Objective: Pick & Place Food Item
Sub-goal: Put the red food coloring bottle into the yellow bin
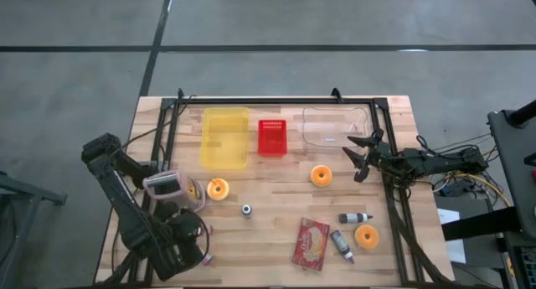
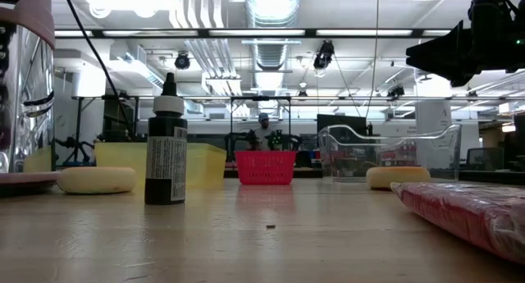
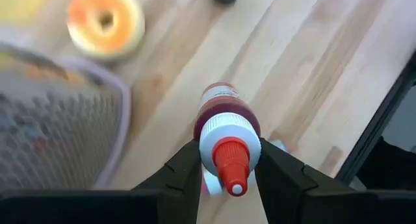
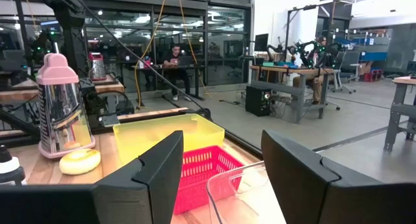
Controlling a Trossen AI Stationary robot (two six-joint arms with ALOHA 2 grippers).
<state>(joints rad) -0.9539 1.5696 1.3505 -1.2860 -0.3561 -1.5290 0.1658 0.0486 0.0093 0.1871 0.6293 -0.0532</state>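
The left gripper (image 3: pixel 229 162) is clamped on a small bottle of dark red sauce with a white cap and red nozzle (image 3: pixel 224 130). One dark finger presses each side just below the cap. The bottle is tilted, nozzle toward the wrist camera, over the bare planks of the wooden table (image 1: pixel 276 193).

In the high view this gripper (image 1: pixel 188 251) sits near the table's left front corner, and the bottle itself cannot be made out there under the arm. Only the left wrist view shows the grip. It also shows an orange ring-shaped doughnut (image 3: pixel 105 23) and the mesh of a metal grater with a pink top (image 3: pixel 58 139) close beside the bottle.

The right gripper (image 1: pixel 360 159) hangs by the right edge with its fingers spread and nothing between them. It is just in front of a clear plastic tub (image 1: pixel 335 126). Its own wrist view looks over that tub to a red slotted basket (image 4: pixel 201 169) and a yellow plastic bin (image 4: pixel 169 133), all in a row along the far edge.

The high view alone lays out the rest:
- Two more orange doughnuts lie at mid-table (image 1: pixel 320 175) and near the right front corner (image 1: pixel 366 235).
- A red food packet (image 1: pixel 311 243) lies near the front edge.
- A dark bottle lying on its side (image 1: pixel 355 217) is between those two doughnuts.

The low view shows a black upright bottle with a label (image 2: pixel 166 148), which from above is only a small round cap.
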